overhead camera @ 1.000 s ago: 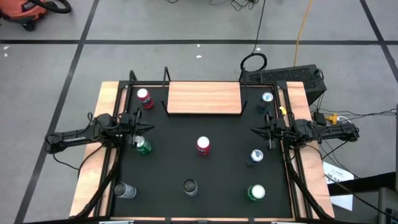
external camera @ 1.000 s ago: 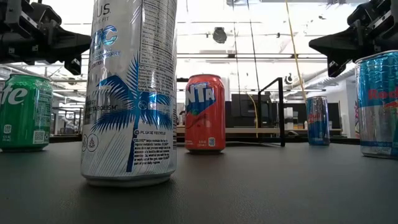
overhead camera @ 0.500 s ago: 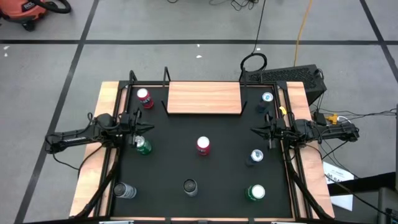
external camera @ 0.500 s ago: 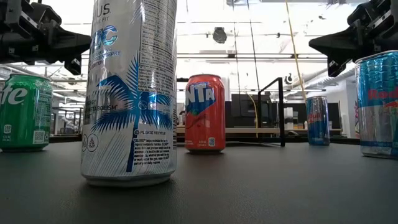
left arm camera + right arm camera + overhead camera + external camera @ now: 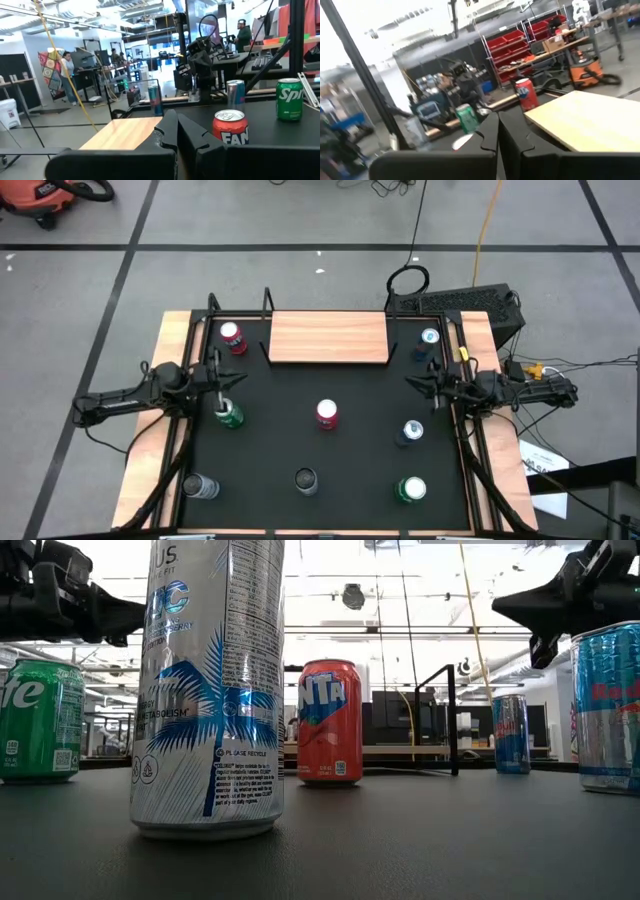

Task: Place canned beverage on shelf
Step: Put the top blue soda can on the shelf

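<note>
- The shelf, a flat rectangular light-wood board (image 5: 328, 337) with thin black rod uprights at its ends, lies at the far middle of the black desk (image 5: 360, 465); nothing rests on it.
- A red-and-white soda can (image 5: 327, 413) stands upright near the middle of the desk, in front of the shelf and well apart from it. In the low view the same red can (image 5: 329, 723) shows behind a tall white can with a blue palm print (image 5: 210, 690).
- The left tool (image 5: 222, 382) hangs over the left side of the desk, just beside a green soda can (image 5: 230, 415) and not touching it. Its own wrist view shows its two dark fingers (image 5: 170, 131) pressed together with nothing between them.
- The right tool (image 5: 414, 383) hangs over the right side of the desk, between a blue can near the far right corner (image 5: 428, 340) and a blue-and-silver can nearer the front (image 5: 411, 431). Its fingers (image 5: 492, 131) are likewise closed and hold nothing.
- A second red can (image 5: 231, 336) stands just left of the shelf's left end.
- Along the front edge stand a silver can at the left (image 5: 200, 486), a dark-topped can in the middle (image 5: 305, 479), and a green can with a white top at the right (image 5: 412, 490).
</note>
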You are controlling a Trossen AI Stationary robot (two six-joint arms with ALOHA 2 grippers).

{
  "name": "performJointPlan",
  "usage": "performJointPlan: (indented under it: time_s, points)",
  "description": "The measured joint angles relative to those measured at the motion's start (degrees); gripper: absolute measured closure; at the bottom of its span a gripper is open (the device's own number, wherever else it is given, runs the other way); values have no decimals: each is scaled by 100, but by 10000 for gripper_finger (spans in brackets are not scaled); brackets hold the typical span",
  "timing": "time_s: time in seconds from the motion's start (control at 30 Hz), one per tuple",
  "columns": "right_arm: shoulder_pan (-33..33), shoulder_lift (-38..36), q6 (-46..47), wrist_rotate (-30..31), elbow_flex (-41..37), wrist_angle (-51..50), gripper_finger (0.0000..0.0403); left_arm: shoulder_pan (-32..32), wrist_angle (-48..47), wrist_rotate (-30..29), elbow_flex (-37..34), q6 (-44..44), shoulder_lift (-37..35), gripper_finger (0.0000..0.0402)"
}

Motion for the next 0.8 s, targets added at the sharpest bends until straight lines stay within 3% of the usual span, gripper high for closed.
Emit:
performJointPlan:
  time_s: [0.1, 0.27, 0.33, 0.47, 0.63, 0.8]
  points:
    - [0, 7, 491, 335, -1, 129, 403, -1, -2, -259, 0, 5, 0, 402]
    - [0, 24, 2102, 1211, -1, 104, 403, -1, 19, -366, 0, -63, 0, 402]
    - [0, 53, 2535, 1324, -1, 62, 403, -6, 71, -136, 0, -652, 0, 402]
    - [0, 162, 2560, 1318, -1, 195, 397, -6, 98, 188, 0, -2214, 0, 402]
    - [2, 377, 2428, 1324, -1, 846, 363, -6, 111, -203, 0, -3704, 0, 401]
    - [2, 617, 2414, 1324, 1, 1354, 298, -6, 149, -345, 0, -4342, 0, 402]
